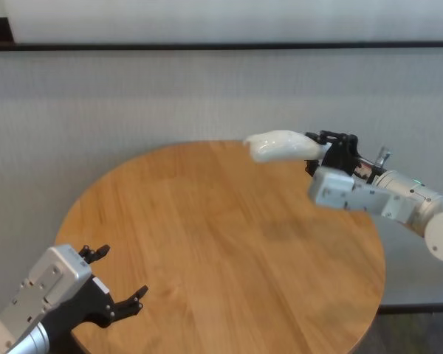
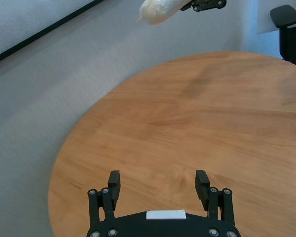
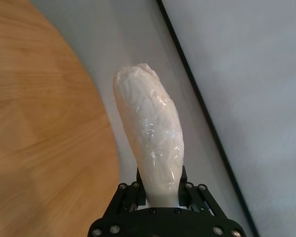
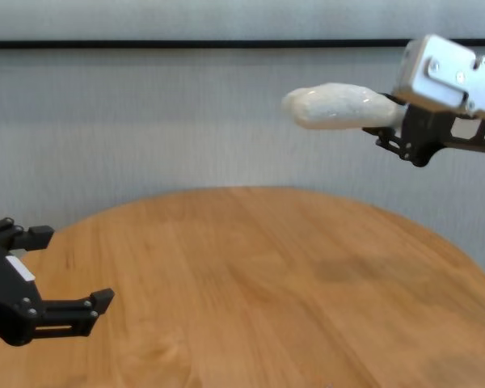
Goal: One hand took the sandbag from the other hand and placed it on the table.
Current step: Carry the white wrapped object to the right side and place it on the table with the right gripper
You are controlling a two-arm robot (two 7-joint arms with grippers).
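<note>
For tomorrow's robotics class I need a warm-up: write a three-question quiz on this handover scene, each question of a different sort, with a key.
1. True or false: the sandbag lies on the table.
2. Which gripper holds the sandbag? A) left gripper B) right gripper C) neither
3. Fill in: the left gripper's fingers are ____.

Key:
1. False; it is held in the air above the table's far edge.
2. B; it clamps one end, the rest sticking out.
3. Open, low over the near left edge.

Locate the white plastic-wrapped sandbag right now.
In the head view, the white oblong plastic-wrapped sandbag is on the robot's right, held in the air by the black right gripper above the far right edge of the round wooden table.
</note>
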